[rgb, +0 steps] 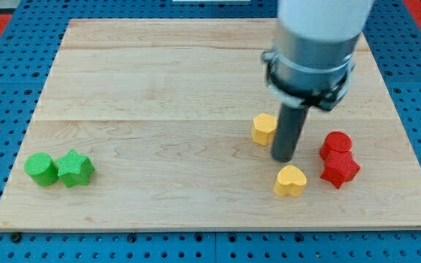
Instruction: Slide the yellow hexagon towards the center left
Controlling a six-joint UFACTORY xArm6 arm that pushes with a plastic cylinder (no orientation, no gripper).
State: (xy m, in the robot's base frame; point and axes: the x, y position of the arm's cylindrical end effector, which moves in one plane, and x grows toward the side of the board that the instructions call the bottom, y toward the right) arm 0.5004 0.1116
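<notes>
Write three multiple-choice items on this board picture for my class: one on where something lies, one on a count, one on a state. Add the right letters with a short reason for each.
1. Where do the two green blocks lie?
A. the view's bottom left
B. the view's top right
C. the middle of the board

2. How many yellow blocks are on the board?
A. one
B. two
C. four

3. How do the two red blocks stand to each other?
A. far apart
B. close together, seemingly touching
C. on opposite edges of the board

Answers:
1 A: the green round block and the green star block sit side by side near the wooden board corner at bottom left.
2 B: the yellow hexagon lies just left of my tip, and the yellow heart just below it.
3 B: the red round block sits right above the red star block, no gap showing.
</notes>
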